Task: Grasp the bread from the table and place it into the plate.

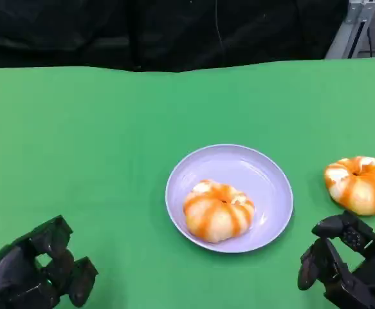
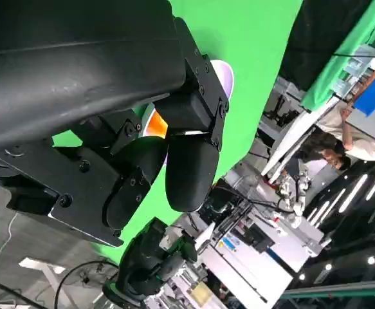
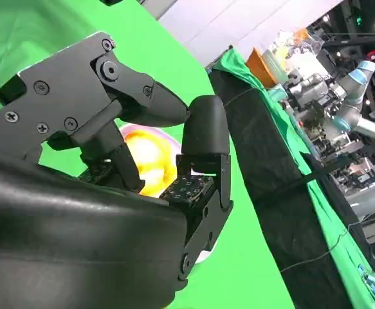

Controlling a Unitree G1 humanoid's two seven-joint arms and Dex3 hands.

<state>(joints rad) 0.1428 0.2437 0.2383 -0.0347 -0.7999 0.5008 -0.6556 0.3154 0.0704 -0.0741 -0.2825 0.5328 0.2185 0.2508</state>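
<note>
On round plate (image 1: pixel 274 187): glossy ridged bread (image 1: pixel 218 210).

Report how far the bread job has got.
Done: one bread lies in the plate. In hand: nothing; the left hand and right hand hold nothing. Left: the second bread sits on the table beside the right hand.

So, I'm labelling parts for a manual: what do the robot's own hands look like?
Both the left hand and right hand are matte black, built of blocky segments joined by visible screws. The fingers end in smooth rounded tips, behind them a glossy rounded black shell. No markings or loose cables are visible.
</note>
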